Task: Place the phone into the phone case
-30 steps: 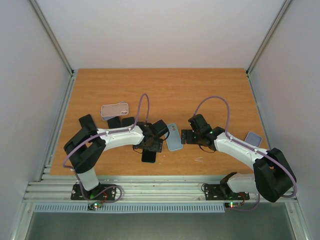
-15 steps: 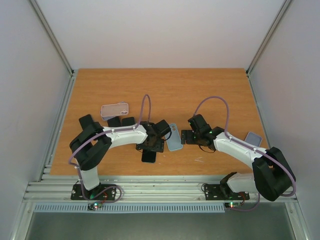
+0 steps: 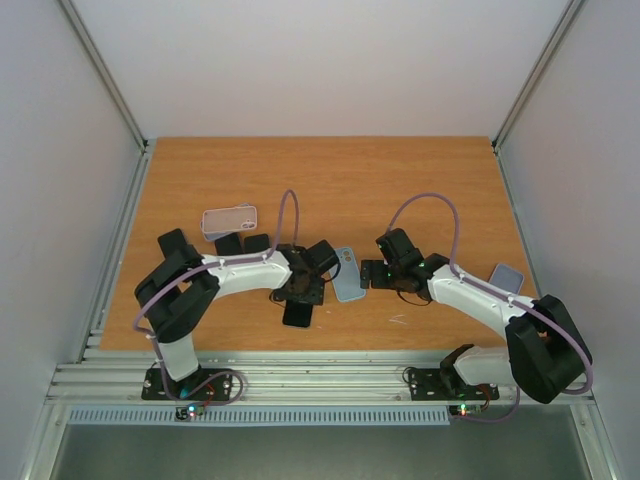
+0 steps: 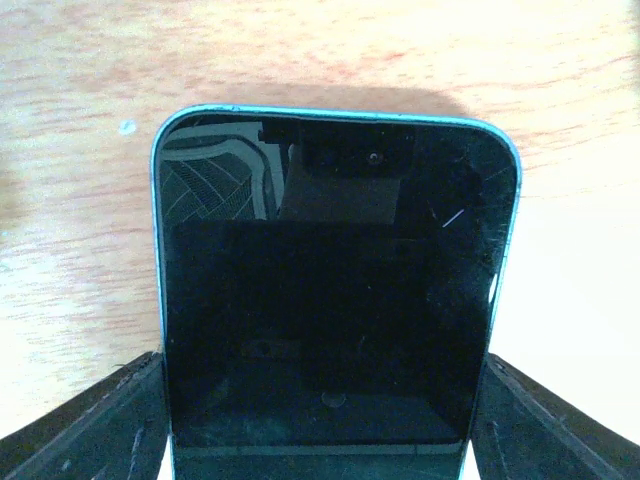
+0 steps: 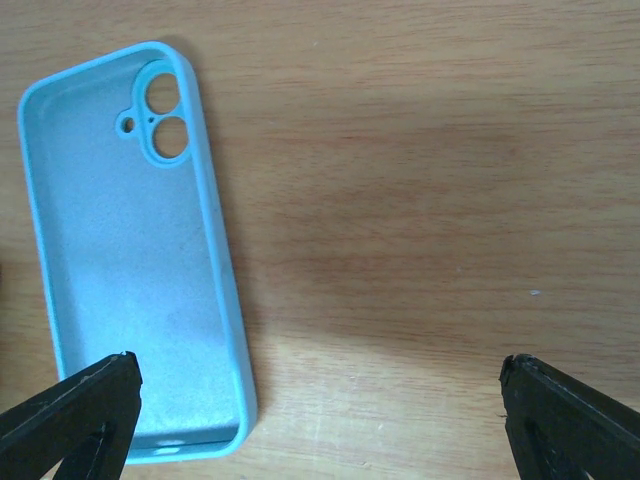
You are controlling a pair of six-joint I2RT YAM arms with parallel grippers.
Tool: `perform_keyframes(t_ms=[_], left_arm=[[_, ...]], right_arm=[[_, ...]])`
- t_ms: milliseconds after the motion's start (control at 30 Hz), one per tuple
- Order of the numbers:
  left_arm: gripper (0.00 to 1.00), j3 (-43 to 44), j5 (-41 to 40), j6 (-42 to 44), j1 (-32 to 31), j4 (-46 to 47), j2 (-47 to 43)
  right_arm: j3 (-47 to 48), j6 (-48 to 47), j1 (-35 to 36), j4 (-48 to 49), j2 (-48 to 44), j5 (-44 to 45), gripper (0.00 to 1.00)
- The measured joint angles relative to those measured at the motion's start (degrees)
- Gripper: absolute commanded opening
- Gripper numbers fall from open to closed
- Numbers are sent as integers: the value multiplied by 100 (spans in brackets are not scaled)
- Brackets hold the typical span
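Phone (image 3: 297,312), one only, sits nearest the arms' bases. Its long axis runs near to far and its free end points at the near edge of the table (image 3: 330,170). It has a black, finely scratched glass face turned up and a light-blue rim. The left gripper (image 4: 320,375) clamps it, one finger against each long side.

Just to the right and a little farther lies the single light-blue phone case (image 5: 135,250). It is hollow side up, its long axis also running near to far, slightly tilted, with the camera cut-outs at the far end. The right gripper (image 5: 320,400) hangs just beside it, its fingers spread wide and holding nothing.

Three more pale phone-shaped things lie apart. The grey-blue one (image 3: 505,277) is at the right and the pinkish one (image 3: 229,220) is farther back on the left, over a bluish one. Whether they are cases or phones cannot be told.
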Motion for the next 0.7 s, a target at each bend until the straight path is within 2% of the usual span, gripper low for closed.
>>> perform_keyframes(t_ms=[133, 367, 700], left_arm=[[64, -278, 107, -44, 140, 94, -299], [62, -741, 387, -308, 579, 483, -1346], [61, -1198, 616, -973, 804, 1320, -2308]], right_arm=[[-4, 44, 7, 87, -94, -243, 99], [-9, 157, 247, 358, -251, -640, 96], [-15, 463, 793, 1014, -376, -1235, 81]])
